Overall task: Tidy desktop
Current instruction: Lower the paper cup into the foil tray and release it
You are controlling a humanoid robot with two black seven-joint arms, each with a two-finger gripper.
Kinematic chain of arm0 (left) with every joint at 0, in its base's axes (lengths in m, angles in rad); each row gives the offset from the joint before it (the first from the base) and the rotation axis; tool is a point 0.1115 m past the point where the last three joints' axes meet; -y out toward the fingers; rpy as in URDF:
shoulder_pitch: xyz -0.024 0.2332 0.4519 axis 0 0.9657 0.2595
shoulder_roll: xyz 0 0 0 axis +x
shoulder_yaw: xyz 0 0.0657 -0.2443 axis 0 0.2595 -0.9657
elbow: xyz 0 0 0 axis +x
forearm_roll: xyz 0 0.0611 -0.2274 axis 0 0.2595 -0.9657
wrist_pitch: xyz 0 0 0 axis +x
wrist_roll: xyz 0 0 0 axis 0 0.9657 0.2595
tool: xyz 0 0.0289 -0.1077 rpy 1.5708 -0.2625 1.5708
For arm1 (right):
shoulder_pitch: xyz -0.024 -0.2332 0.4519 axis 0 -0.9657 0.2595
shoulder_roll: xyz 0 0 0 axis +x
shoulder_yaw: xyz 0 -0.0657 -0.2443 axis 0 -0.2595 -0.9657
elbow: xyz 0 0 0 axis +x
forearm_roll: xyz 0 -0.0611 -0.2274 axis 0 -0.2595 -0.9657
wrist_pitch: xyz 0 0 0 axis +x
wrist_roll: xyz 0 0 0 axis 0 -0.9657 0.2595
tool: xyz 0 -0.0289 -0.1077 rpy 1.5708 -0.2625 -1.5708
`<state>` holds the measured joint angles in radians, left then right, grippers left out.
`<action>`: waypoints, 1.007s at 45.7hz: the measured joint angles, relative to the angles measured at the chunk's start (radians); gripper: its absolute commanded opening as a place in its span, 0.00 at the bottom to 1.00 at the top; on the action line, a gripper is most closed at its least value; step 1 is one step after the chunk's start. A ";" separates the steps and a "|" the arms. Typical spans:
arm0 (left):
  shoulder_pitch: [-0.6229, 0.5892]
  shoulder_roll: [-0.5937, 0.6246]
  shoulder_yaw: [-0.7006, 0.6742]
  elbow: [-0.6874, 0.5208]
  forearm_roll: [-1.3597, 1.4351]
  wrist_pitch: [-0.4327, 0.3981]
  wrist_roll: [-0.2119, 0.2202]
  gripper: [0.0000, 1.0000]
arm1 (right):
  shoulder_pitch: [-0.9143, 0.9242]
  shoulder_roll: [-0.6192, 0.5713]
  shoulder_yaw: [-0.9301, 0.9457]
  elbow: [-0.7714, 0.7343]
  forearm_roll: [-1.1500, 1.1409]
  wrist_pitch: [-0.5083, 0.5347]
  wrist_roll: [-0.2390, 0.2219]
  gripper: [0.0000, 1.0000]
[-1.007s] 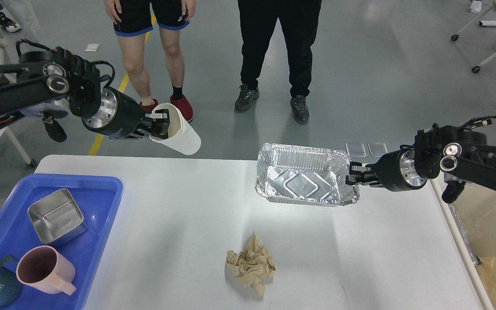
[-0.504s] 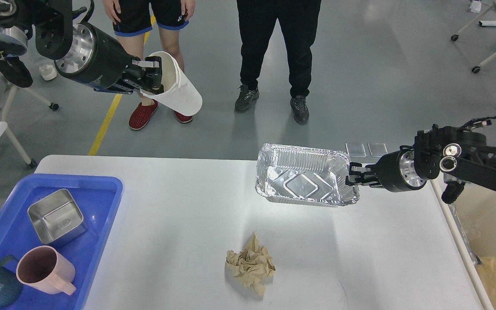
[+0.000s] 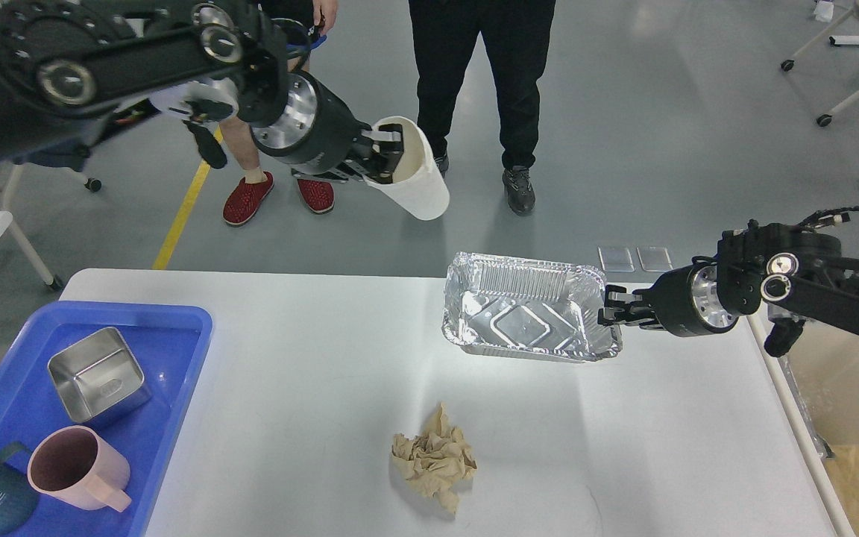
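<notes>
The desktop (image 3: 310, 388), that big white surface, fills the lower part of your view, and both your arms are loaded above it. Your left hand (image 3: 385, 158) pinches the rim of a white paper cup (image 3: 416, 179), one finger inside the mouth, cup tipped on its side high over the floor beyond the far edge; I'd guess it's held high to pass over everything below. Half a second ago that cup sat far off to the left, so it has swung well toward the middle, and the arm now crosses the top of the view. Your right hand (image 3: 608, 313) pinches the right rim of the foil tray (image 3: 530, 313), held tilted well above the surface, barely shifted since then, likely waiting its turn for the bin side. The crumpled brown paper (image 3: 433, 459) lies untouched near the front, and the blue tray (image 3: 176, 328) at left holds a steel box (image 3: 98, 377) and a pink mug (image 3: 75, 466).
</notes>
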<state>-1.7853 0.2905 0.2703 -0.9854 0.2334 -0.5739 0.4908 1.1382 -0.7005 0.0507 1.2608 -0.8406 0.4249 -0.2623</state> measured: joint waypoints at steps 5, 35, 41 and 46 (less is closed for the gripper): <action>0.027 -0.154 -0.016 0.130 -0.012 -0.007 0.000 0.05 | 0.000 0.000 0.003 0.000 0.000 0.000 0.000 0.00; 0.260 -0.489 -0.054 0.394 -0.016 0.061 -0.003 0.12 | 0.000 0.005 0.014 0.001 0.000 0.000 0.001 0.00; 0.281 -0.488 -0.086 0.395 -0.016 0.064 -0.009 0.20 | 0.000 0.005 0.014 0.001 0.000 0.000 0.001 0.00; 0.288 -0.488 -0.103 0.395 -0.015 0.066 -0.013 0.31 | 0.000 0.004 0.014 0.001 0.000 0.000 0.001 0.00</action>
<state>-1.4977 -0.1979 0.1673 -0.5905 0.2184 -0.5084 0.4774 1.1381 -0.6967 0.0645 1.2621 -0.8410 0.4244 -0.2614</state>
